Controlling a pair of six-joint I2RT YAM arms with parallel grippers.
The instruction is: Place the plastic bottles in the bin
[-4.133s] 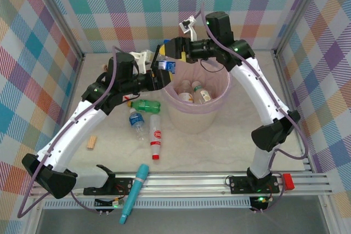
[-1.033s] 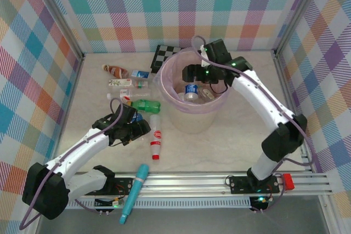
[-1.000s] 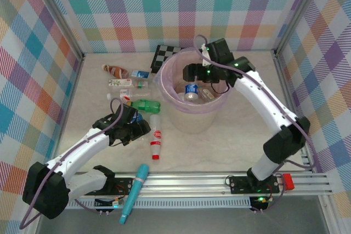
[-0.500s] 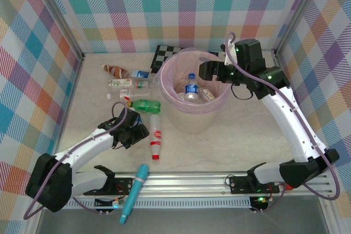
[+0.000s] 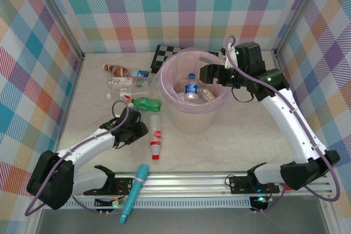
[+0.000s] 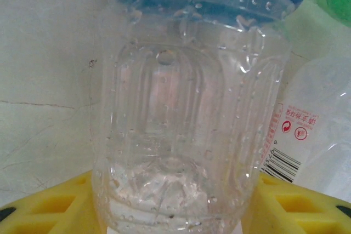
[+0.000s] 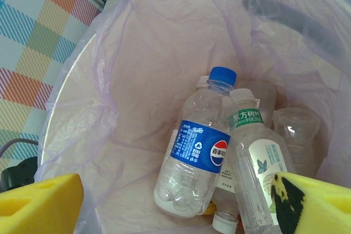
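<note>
right gripper (image 5: pixel 207 73) fingers apart, empty, backed to right rim of bin (image 5: pixel 189 121) | left gripper (image 5: pixel 133 130) just clamped blue-label bottle (image 6: pixel 181 108) left of bin | you're clear to lift

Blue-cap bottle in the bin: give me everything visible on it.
The blue-cap bottle is clear plastic and looks empty, with its cap on and a blue label bearing a round red-white-blue logo. It leans tilted inside the bin on the pink liner, cap uppermost, with its side against a white-label bottle.
</note>
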